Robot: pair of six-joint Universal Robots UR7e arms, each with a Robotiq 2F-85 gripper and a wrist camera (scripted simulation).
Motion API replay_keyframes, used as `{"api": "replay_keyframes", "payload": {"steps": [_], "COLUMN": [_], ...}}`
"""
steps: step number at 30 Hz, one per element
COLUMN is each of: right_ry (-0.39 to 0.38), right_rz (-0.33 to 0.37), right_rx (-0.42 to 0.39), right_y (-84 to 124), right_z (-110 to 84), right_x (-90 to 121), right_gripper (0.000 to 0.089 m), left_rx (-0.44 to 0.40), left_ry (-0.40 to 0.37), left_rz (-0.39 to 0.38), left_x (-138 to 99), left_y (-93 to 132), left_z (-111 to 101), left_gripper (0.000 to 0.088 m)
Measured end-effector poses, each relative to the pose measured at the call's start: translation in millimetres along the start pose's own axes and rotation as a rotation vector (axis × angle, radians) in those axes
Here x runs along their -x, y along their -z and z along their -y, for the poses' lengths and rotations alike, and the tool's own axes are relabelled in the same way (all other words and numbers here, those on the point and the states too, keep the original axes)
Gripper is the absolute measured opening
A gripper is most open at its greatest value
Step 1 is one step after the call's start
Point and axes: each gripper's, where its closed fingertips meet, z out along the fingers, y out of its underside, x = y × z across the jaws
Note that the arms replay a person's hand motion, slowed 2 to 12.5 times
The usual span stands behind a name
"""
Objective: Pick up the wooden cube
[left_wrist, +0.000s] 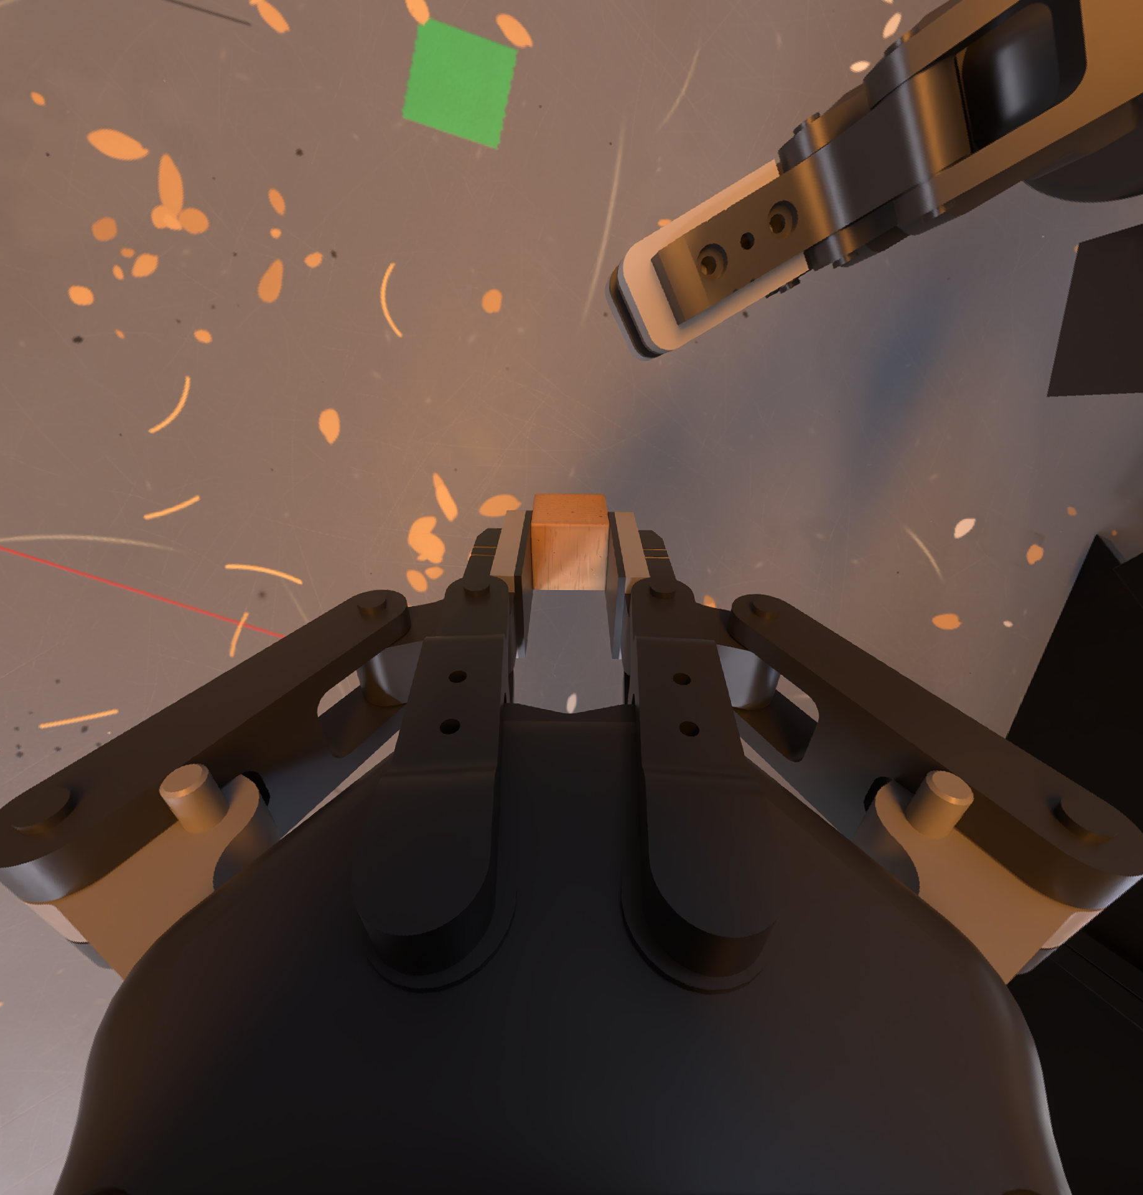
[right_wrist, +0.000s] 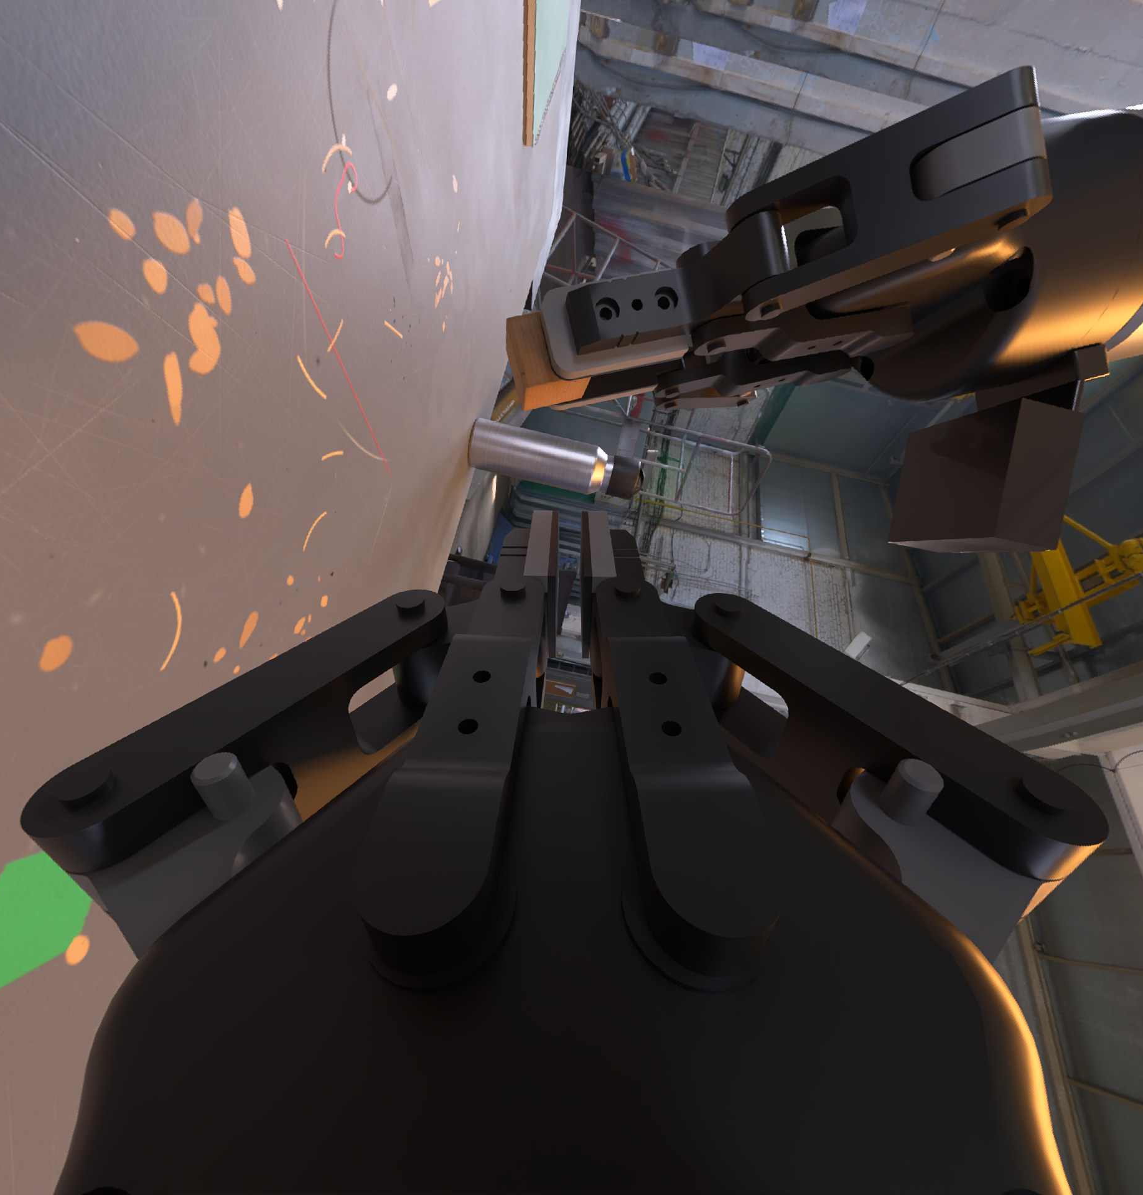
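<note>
The wooden cube (left_wrist: 567, 549) is a small light-brown block held between the pads of my left gripper (left_wrist: 568, 524), which is shut on it well above the grey table (left_wrist: 297, 388). The cube does not touch the table. The right wrist view shows the cube (right_wrist: 526, 352) from the side in the left gripper (right_wrist: 549, 362). My right gripper (right_wrist: 570, 537) is shut and empty, with only a thin slit between its fingers. In the left wrist view it (left_wrist: 627, 317) hovers at the upper right, beyond the cube.
A flat green square (left_wrist: 459, 81) lies on the table far ahead; it shows again in the right wrist view (right_wrist: 19, 918). A metal cylinder (right_wrist: 536, 459) stands on the table far beyond the right gripper's fingertips. Dark shapes (left_wrist: 1111, 317) sit at the right edge.
</note>
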Motion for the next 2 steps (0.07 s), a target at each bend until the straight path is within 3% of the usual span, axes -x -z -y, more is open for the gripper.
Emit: {"api": "replay_keyframes", "payload": {"steps": [2], "right_ry": [0.005], "right_rz": [-0.004], "right_rx": [0.001], "right_y": [0.7], "right_z": [0.3], "right_x": [-1.3], "right_gripper": [0.0061], "left_rx": [-0.004], "left_ry": [0.000], "left_rz": [-0.004], "left_x": [-0.5], "left_y": [0.1], "left_z": [0.3], "left_gripper": [0.0200]}}
